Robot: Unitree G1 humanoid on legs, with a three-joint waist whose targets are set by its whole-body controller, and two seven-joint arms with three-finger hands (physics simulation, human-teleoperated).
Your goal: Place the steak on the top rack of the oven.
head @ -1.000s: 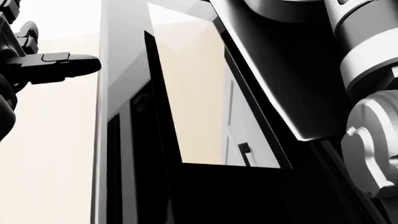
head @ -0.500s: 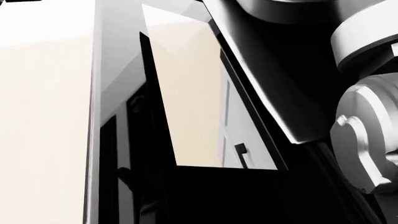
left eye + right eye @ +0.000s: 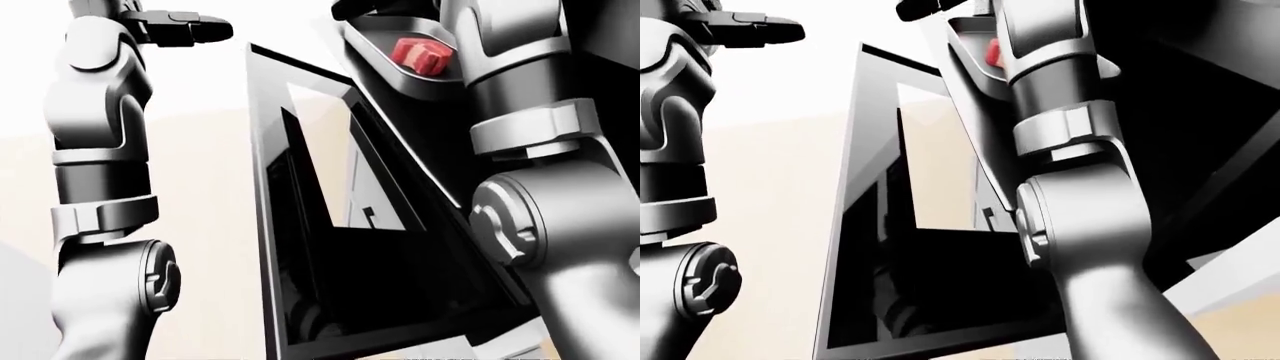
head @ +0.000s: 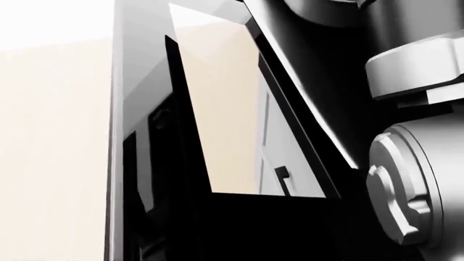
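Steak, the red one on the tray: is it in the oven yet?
Not yet, it seems. Done: the small red steak lies on a shallow silver metal tray, beside the robot's grey right arm. In hand: the tray rests on the surface above the black glass oven door. Left: setting it on the top rack, which isn't visible.

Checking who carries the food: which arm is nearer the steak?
Right. The right arm rises directly beside the steak on its tray; the left arm stands far off at the view's left.

A kitchen: a black glass-fronted oven [image 3: 340,247] fills the frame's middle, a steak [image 3: 418,54] at upper right.
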